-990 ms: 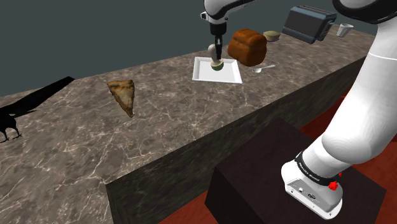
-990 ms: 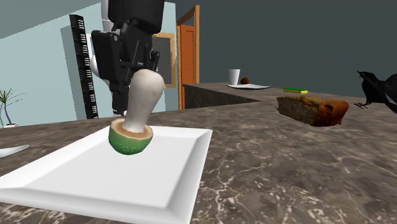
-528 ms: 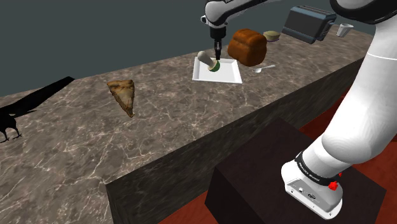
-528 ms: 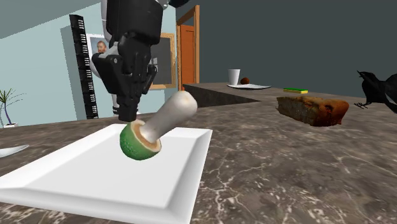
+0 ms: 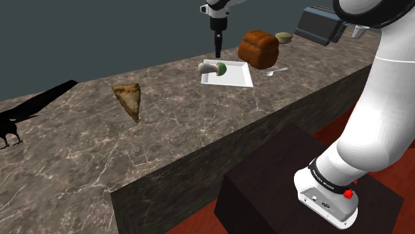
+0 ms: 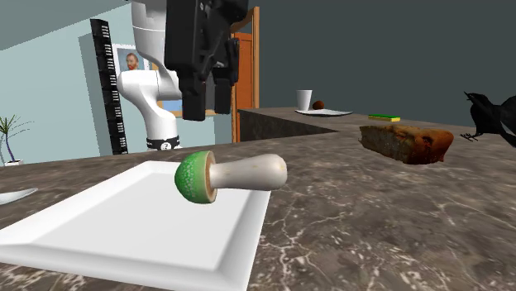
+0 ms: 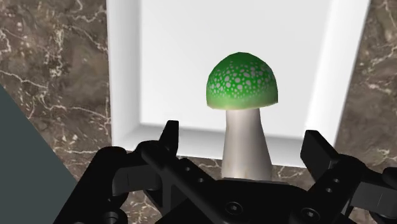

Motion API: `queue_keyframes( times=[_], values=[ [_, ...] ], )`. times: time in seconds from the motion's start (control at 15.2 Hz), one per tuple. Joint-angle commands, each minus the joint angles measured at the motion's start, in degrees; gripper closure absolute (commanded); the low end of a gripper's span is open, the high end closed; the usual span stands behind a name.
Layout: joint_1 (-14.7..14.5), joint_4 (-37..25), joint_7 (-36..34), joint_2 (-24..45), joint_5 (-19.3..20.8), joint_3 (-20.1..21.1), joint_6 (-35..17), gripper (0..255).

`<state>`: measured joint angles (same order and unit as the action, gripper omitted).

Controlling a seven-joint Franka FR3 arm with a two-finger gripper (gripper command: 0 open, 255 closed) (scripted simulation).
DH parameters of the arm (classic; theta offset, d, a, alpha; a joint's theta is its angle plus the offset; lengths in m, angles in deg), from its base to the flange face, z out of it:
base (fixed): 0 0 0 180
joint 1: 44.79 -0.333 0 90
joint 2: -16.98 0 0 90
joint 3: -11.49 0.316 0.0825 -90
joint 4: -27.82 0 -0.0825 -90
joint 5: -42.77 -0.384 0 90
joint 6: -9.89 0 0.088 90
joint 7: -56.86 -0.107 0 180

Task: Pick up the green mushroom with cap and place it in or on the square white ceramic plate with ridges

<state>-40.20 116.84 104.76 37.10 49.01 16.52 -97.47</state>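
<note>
A grey-brown marbled counter [image 5: 166,126] is shown w/ a square white plate [image 5: 241,80] set near its far edge. The green mushroom [image 6: 196,176] is seen lying on its side on the plate. The speckled green cap is rested on the plate's flat inner part, while the pale stem [image 6: 248,173] is stretched across the rim, its end overhanging the counter. In the shoulder view the stem is pointed toward that view's left.

The black gripper [image 5: 217,53] is held above the mushroom, pointed downward and clear of it. A gap is seen btwn fingertips and mushroom in both exterior views. In the wrist view the two fingers [image 7: 169,135] are spread apart, w/ the stem seen btwn them but touched by neither. Nothing is gripped.

Just beside the plate, on the shoulder view's right, a brown loaf [image 5: 258,48] is seen, w/ a spoon [image 5: 276,70] laid near it. Further back, a dark toaster [image 5: 322,23], a small bowl [image 5: 284,37] and a white cup [image 5: 360,30] are placed. A brown wedge of food [image 5: 128,98] is laid well apart from the plate, toward the shoulder view's left, and a black bird figure [image 6: 488,116] is perched beyond it. The arm's dark box stand [image 5: 279,179] is set at the shoulder view's lower right.
</note>
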Motion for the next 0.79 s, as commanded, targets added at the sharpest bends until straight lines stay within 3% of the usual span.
queue_keyframes(
  times=[0.0,0.07,0.73],
  values=[
    [-0.31,-4.75,0.59,1.79,-1.99,0.92,3.31,0],
    [-0.42,-6.57,0.73,2.49,-2.58,1.21,4.52,0],
    [-0.26,-1.49,0.59,3.01,-2.45,1.14,-1.08,0]
  ],
)
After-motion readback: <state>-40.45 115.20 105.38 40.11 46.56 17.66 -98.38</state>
